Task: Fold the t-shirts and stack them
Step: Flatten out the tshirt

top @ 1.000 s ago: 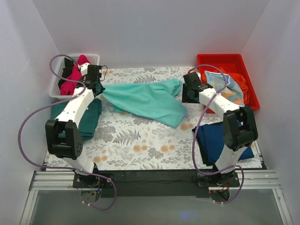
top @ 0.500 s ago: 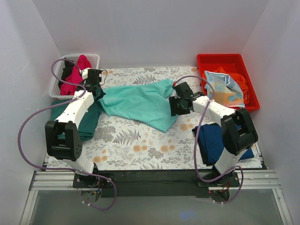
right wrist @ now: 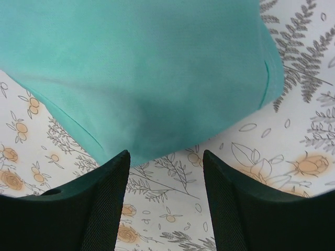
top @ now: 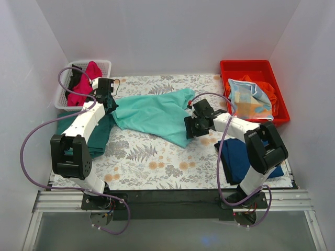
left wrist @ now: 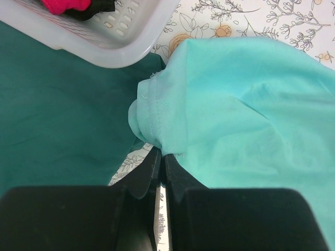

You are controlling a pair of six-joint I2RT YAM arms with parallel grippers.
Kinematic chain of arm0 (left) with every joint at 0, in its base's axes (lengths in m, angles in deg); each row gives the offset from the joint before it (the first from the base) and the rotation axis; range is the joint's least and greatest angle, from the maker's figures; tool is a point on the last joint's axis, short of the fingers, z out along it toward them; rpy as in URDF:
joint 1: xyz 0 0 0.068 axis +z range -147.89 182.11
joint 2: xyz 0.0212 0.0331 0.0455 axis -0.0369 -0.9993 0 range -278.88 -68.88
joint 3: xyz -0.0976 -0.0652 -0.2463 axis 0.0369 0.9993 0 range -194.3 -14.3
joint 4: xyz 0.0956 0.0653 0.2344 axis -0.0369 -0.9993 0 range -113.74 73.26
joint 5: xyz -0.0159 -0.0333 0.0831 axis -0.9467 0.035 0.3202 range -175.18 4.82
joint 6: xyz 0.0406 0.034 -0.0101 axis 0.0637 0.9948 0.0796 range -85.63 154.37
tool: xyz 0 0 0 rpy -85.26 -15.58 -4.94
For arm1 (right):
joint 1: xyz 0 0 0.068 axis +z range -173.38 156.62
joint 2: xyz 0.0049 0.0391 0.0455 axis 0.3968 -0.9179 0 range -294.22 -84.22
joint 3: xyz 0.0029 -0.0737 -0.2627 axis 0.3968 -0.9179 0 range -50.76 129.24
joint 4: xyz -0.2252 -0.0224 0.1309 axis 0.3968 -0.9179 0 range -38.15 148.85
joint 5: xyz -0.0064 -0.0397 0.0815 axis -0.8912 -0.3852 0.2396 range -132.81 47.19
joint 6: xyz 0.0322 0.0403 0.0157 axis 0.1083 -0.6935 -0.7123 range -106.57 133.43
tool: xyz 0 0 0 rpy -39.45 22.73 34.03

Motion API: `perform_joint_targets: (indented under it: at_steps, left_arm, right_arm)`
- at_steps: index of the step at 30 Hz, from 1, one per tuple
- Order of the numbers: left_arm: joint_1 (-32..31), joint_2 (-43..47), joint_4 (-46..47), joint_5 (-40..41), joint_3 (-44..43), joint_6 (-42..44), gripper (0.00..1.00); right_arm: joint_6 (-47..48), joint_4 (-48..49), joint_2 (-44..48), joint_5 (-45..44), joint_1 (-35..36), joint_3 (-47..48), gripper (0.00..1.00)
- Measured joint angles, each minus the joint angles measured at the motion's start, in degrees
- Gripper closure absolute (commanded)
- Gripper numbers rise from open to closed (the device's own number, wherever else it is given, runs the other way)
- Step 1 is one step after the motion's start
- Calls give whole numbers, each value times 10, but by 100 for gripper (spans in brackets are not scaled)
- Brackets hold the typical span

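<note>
The mint t-shirt [top: 154,112] lies spread and rumpled on the middle of the floral table cover. My left gripper [top: 111,104] is shut on its left edge, which is bunched at the fingertips in the left wrist view [left wrist: 160,154], with mint cloth [left wrist: 241,99] beyond them. My right gripper [top: 189,129] is open just above the cover at the shirt's near right corner [right wrist: 146,68]; between its fingers [right wrist: 166,157] is bare cover. A navy shirt [top: 243,156] lies folded at the right. Magenta and black shirts [top: 84,83] are in the basket.
A white basket [top: 62,93] stands at the back left, also in the left wrist view [left wrist: 125,44]. A dark green shirt [top: 93,135] lies under my left arm. A red bin [top: 246,68] at the back right holds orange and patterned cloth [top: 251,99].
My right gripper has swung from beside the red bin forward and left to the shirt's near right corner. The mint shirt has drawn in leftward. My left gripper keeps its hold.
</note>
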Motion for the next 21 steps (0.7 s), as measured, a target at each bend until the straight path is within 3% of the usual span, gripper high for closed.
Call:
perform_joint_targets:
  at_steps: [6, 8, 9, 10, 13, 21]
  left_arm:
    - [3, 0, 0, -1, 0, 0, 100]
    - [5, 0, 0, -2, 1, 0, 100]
    - [6, 0, 0, -2, 1, 0, 100]
    - [7, 0, 0, -3, 1, 0, 100]
    - [12, 0, 0, -5, 2, 0, 100]
    - [20, 0, -10, -10, -4, 5, 100]
  right_arm:
    - [0, 19, -45, 18, 2, 23, 42]
    - [0, 22, -54, 20, 2, 32, 51]
    - [0, 23, -57, 20, 2, 35, 56]
    - [0, 23, -62, 19, 2, 38, 71]
    - [-3, 20, -75, 10, 2, 51, 98]
    - [7, -36, -60, -87, 4, 89, 99]
